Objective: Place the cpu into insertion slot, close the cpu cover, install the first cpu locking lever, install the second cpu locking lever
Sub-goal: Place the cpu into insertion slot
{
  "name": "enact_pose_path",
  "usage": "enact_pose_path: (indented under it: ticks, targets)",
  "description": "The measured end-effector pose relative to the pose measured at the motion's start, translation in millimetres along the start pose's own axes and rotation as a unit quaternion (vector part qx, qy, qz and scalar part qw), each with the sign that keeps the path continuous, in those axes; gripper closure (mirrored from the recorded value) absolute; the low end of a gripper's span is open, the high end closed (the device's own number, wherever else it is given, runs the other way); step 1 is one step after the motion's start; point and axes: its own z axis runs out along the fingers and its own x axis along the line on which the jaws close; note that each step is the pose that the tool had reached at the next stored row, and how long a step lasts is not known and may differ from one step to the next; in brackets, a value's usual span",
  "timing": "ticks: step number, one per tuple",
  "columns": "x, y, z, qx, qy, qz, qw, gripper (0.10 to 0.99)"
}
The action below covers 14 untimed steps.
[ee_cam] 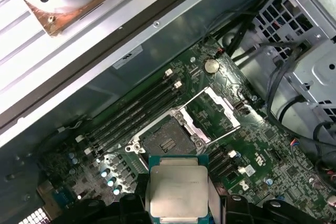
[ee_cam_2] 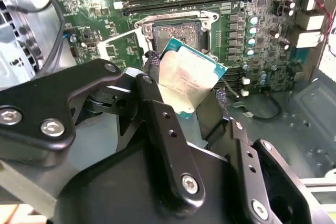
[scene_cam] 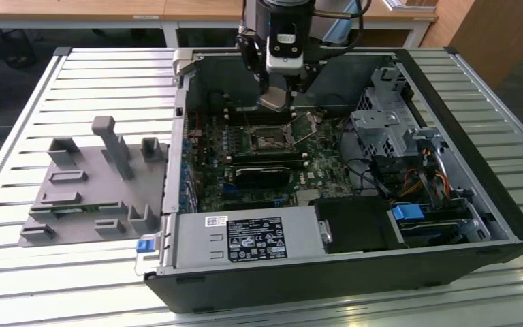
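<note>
I have the cpu (ee_cam_2: pixel 190 80) clamped in the gripper (ee_cam_2: pixel 184 94), one finger (ee_cam_2: pixel 153 90) pressing on each of two opposite edges, its silver top facing both wrist cameras. It hangs above the green board, tilted in the second wrist view, near the slot (ee_cam_2: pixel 176 32) but not in it. In the first wrist view the cpu (ee_cam: pixel 177 188) sits just short of the slot (ee_cam: pixel 164 141), whose dark centre lies bare. The cover (ee_cam: pixel 212 111) is swung open and lies on the board on the side of the slot toward the cage. A run of long black empty memory slots (ee_cam: pixel 131 114) lies just beside the slot on its other side, and a coin battery (ee_cam: pixel 211 65) sits beyond the cover. Black cables (ee_cam: pixel 278 72) loop past the cage (scene_cam: pixel 384 122), on the exterior view's right of the board. In the exterior view the gripper (scene_cam: pixel 275 101) reaches down into the open case (scene_cam: pixel 353 279); the power supply (scene_cam: pixel 248 238) fills the near end. A grey fixture (scene_cam: pixel 89 184) rests on the slatted table (scene_cam: pixel 107 75) on the exterior view's left
</note>
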Motion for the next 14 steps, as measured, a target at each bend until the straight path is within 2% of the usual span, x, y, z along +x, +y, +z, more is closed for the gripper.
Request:
enact_pose_path:
  ticks: [14]
  targets:
    - [0.0,-0.3,2.9,-0.0004,-0.0031,0.034,0.9994,0.557]
